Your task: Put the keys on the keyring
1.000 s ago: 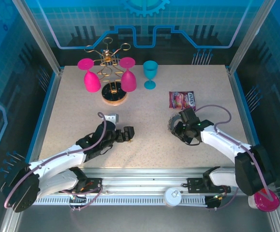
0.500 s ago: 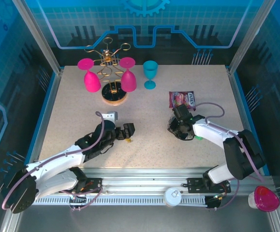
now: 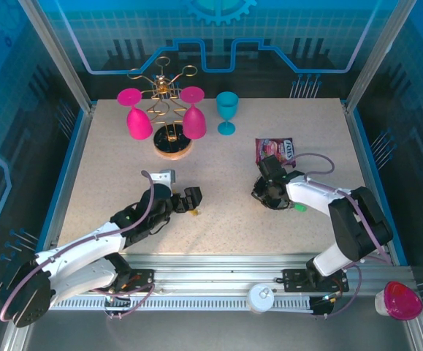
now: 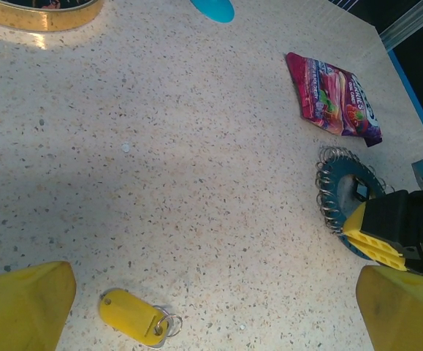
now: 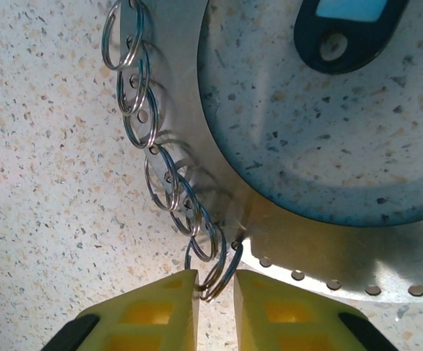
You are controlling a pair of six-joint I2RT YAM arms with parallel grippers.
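A: What carries the keyring (image 5: 291, 245)?

B: The speckled table (image 3: 123, 153), the biggest thing there. The keyring lies flat on it.

A: And next in size?

B: The two arms. The right arm (image 3: 317, 199) reaches the keyring from its right. The left arm (image 3: 94, 241) stretches out well to the keyring's left.

A: What stands further off?

B: Beyond the keyring and far to its left, a gold wire rack (image 3: 169, 110) rises from a round base. Two pink glasses (image 3: 135, 118) hang from it bowl-down (one on either side of the stem). A teal goblet (image 3: 227, 111) stands upright beyond the keyring and a little left of it. A red snack packet (image 3: 275, 150) lies flat just beyond the keyring, near but apart.

A: And the keyring itself?

B: It is a grey metal ring with a wide hole, and small wire loops (image 5: 134, 73) are strung along its rim. A dark key (image 5: 346, 29) lies inside the hole.

A: How do the jaws stand?

B: The right jaws sit at the keyring's rim. Their yellow fingertips (image 5: 160, 311) are almost together, with one loop in the narrow gap. They do not pinch that loop yet. The left jaws are spread wide and hold nothing, well left of the keyring.

A: The smallest thing?

B: The yellow key (image 4: 131, 316), a plastic tab with a little loop at one end. It lies on the table below the left jaws, well apart from the keyring.
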